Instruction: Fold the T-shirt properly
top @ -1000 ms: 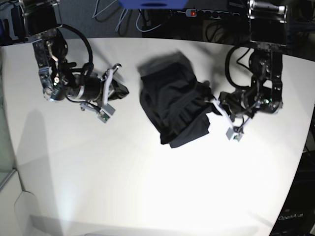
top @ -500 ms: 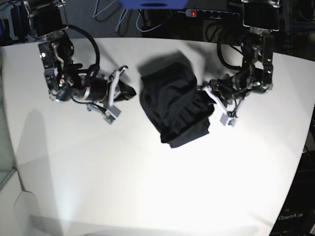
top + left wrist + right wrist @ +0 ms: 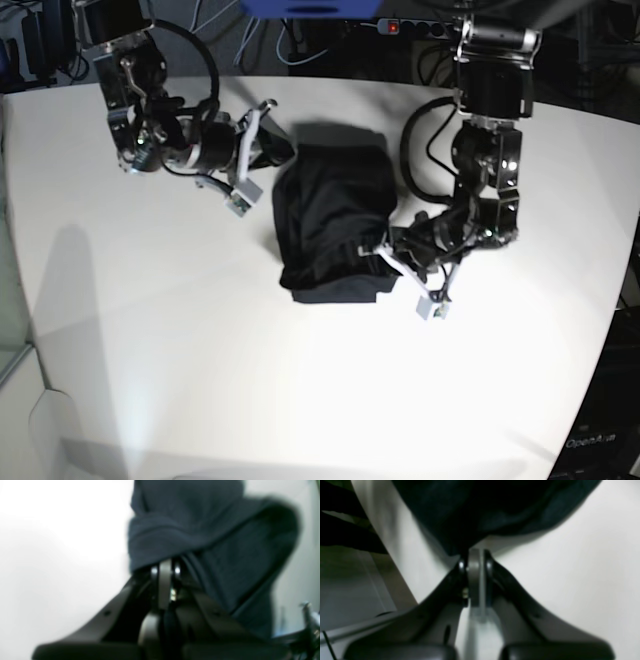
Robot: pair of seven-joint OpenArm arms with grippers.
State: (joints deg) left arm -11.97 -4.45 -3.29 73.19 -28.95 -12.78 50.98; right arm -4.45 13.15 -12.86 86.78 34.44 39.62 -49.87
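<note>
The black T-shirt [image 3: 335, 220] lies as a bunched, partly folded bundle on the white table [image 3: 200, 350], a little behind its middle. My left gripper [image 3: 383, 252] is at the bundle's lower right edge, shut on the fabric. In the left wrist view the shut left gripper [image 3: 165, 567] has the T-shirt [image 3: 200, 530] draped from its tips. My right gripper [image 3: 283, 150] is at the bundle's upper left corner. In the right wrist view the right gripper [image 3: 475, 555] is shut, with the dark T-shirt [image 3: 482, 510] just beyond the empty tips. Both wrist views are blurred.
Beyond the table's far edge run a power strip [image 3: 420, 27] with a red light and loose cables [image 3: 220, 25]. A blue object [image 3: 310, 8] sits at the top edge. The table's curved right edge [image 3: 618, 300] drops to a dark floor.
Both arms have swung. The right gripper went up and right to the shirt's top left corner; the left gripper went down and left. The shirt is now a more compact bundle.
</note>
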